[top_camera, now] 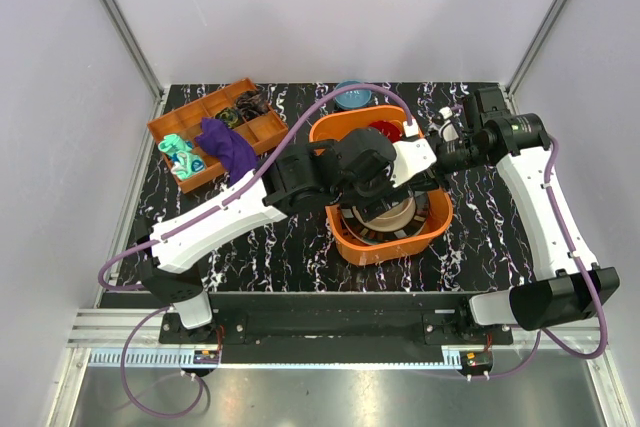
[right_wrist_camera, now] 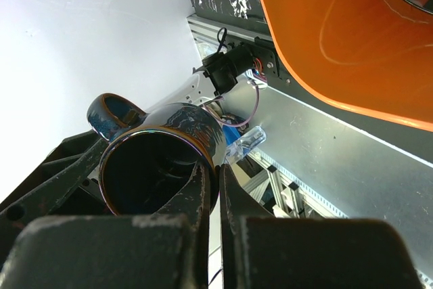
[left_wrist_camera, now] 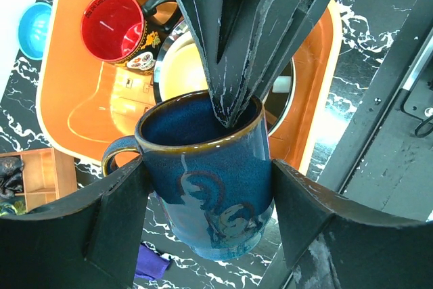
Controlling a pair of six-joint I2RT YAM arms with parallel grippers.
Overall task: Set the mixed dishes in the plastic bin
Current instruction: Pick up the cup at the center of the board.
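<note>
A dark blue glazed mug [left_wrist_camera: 210,187] hangs over the middle of the orange plastic bin [left_wrist_camera: 74,106]. My left gripper [left_wrist_camera: 206,218] is shut on its body, a finger pressed against each side. From above, my right gripper [right_wrist_camera: 218,181] is shut on the mug's rim [right_wrist_camera: 203,140], one finger inside and one outside. In the bin [top_camera: 340,232] lie a red mug [left_wrist_camera: 111,28], a beige bowl [left_wrist_camera: 186,69] and stacked plates [top_camera: 385,222]. A small blue bowl [top_camera: 352,97] sits behind the bin. In the top view the arms hide the blue mug.
A brown-orange compartment tray [top_camera: 190,122] stands at the back left with a purple cloth [top_camera: 228,144] and a teal toy [top_camera: 183,155] on it. Grey walls close in the table on three sides. An aluminium rail [right_wrist_camera: 325,160] runs along the near edge.
</note>
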